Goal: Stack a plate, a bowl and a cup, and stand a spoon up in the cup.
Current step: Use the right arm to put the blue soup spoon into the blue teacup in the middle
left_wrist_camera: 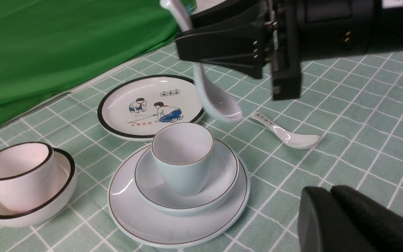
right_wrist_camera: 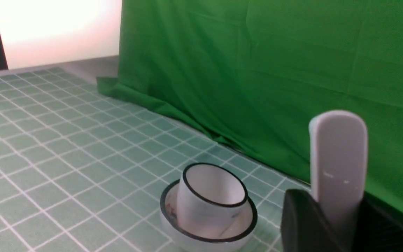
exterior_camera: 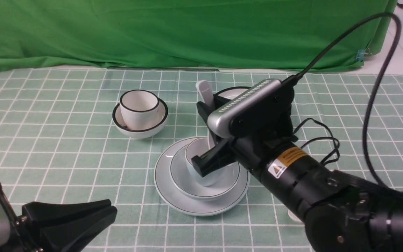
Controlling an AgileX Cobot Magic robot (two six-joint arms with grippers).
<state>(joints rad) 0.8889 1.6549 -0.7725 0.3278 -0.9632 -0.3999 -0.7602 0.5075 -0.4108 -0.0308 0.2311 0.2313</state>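
The plate (exterior_camera: 166,190) lies mid-table with the bowl (exterior_camera: 180,176) on it and the cup (exterior_camera: 195,151) upright in the bowl. My right gripper (exterior_camera: 206,136) is shut on the handle of the spoon (exterior_camera: 204,92), which hangs bowl-end down just above the cup's far rim. In the left wrist view the spoon (left_wrist_camera: 219,103) is above and beyond the cup (left_wrist_camera: 184,164), apart from it. The handle (right_wrist_camera: 338,164) sticks up between the fingers (right_wrist_camera: 299,220) in the right wrist view. My left gripper (exterior_camera: 110,210) is shut and empty, well above the table at the front left.
A black-rimmed cup (exterior_camera: 139,105) sits in a black-rimmed bowl (exterior_camera: 138,130) at the back left. A black-rimmed cartoon plate (left_wrist_camera: 149,105) lies behind the stack. A printed spoon (left_wrist_camera: 285,133) lies on the cloth to the right of the stack. A green curtain closes the back.
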